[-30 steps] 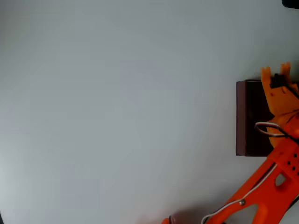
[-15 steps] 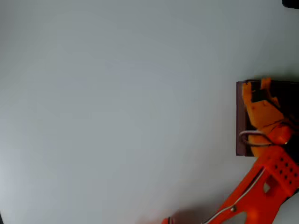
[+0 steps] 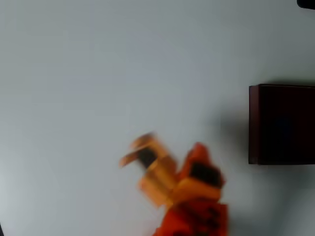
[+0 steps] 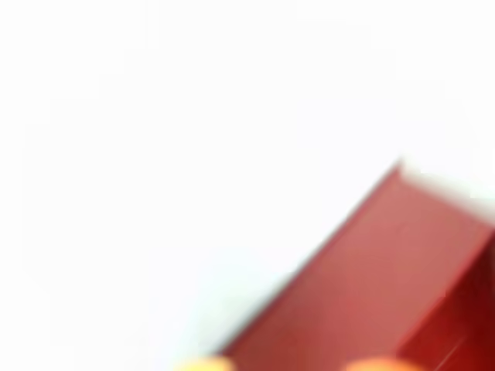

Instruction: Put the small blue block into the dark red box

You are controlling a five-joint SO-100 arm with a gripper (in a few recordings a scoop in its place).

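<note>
The dark red box (image 3: 280,123) sits at the right edge of the overhead view, its inside nearly black. The small blue block is hidden or out of view. My orange gripper (image 3: 135,149) is motion-blurred over the bare table at lower centre, well left of the box. Its two fingers (image 3: 143,139) point up-left and are nearly closed with nothing seen between them. In the wrist view a blurred red wall of the box (image 4: 371,278) fills the lower right, and the gripper's (image 4: 290,366) orange fingertips (image 4: 203,363) just show at the bottom edge.
A plain pale table (image 3: 123,64) stretches across the left and upper parts of the overhead view. The arm's orange body (image 3: 197,206) comes in from the bottom edge. A small dark object (image 3: 306,3) sits in the top right corner.
The arm has swung fast to the left, from above the box to the bare table at lower centre. The arm no longer covers the box.
</note>
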